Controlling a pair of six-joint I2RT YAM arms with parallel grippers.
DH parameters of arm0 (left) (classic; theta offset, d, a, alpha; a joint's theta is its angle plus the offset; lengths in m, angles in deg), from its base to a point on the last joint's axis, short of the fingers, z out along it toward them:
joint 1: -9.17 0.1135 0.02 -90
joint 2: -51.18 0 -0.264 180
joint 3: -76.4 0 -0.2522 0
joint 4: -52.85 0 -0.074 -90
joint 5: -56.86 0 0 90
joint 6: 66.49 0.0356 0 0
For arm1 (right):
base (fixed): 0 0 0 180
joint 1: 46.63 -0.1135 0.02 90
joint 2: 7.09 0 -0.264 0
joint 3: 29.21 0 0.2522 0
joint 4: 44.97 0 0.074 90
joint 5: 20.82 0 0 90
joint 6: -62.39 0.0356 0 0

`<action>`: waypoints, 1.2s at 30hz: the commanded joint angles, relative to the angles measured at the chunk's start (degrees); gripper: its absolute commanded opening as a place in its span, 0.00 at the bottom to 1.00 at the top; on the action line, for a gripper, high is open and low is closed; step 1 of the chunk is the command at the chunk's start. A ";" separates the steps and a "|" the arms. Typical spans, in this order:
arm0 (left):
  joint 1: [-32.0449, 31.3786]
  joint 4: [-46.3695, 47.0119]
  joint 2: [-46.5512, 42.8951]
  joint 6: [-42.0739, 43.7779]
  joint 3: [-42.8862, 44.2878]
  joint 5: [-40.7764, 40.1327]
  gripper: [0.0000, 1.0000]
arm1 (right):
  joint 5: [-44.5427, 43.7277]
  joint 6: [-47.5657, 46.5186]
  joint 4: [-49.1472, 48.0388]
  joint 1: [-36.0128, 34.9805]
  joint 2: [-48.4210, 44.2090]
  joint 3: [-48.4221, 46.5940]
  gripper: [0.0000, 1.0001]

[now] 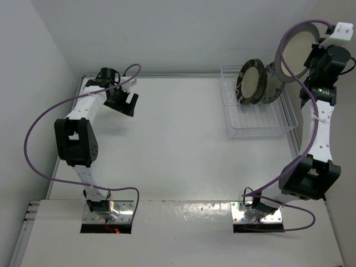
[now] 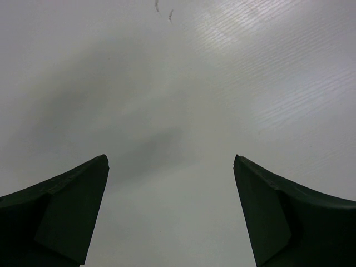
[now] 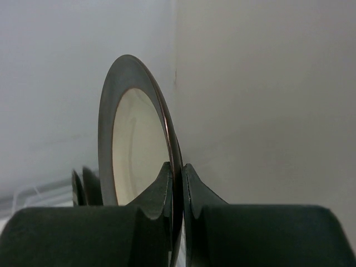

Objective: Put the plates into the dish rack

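Held plate (image 1: pixel 295 50): round, cream centre w/ wide grey metallic rim and a thin coppery line at the inner edge. It's up in the air over the far-right corner of the dish rack (image 1: pixel 258 125), clear of the wires. It stands on edge. In the wrist view (image 3: pixel 133 144) the disc is nearly edge-on, rising straight away from the fingers, cream face to the left.

R gripper (image 3: pixel 177 169) is pinched narrow on the plate's rim, one finger on each face; in the top view (image 1: pixel 315 53) it sits at the plate's right edge.

The rack is a white wire one, at the far-right corner of the bench (image 1: pixel 183 139). Three plates stand upright in it. The front rack plate (image 1: pixel 252 82) has a cream centre & dark rim, face toward the bench's left edge. The second rack plate (image 1: pixel 272 84) is just behind, mostly hidden, pattern unclear.

L gripper (image 1: pixel 123 104) is near the far-left corner, fingers spread wide (image 2: pixel 171 161), holding nothing, bare bench surface below.
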 commanded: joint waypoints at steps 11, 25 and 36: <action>-0.23 0.09 -1.38 -0.14 1.53 1.75 1.00 | -1.19 -7.91 -13.83 -0.86 1.76 3.10 0.00; -1.29 -0.96 -1.38 -0.14 2.06 0.17 1.00 | -4.00 -18.55 -19.45 -7.10 7.03 10.22 0.00; -1.29 -1.49 -1.38 0.39 1.53 -0.36 1.00 | -14.99 -22.77 -27.71 -11.59 12.83 10.13 0.00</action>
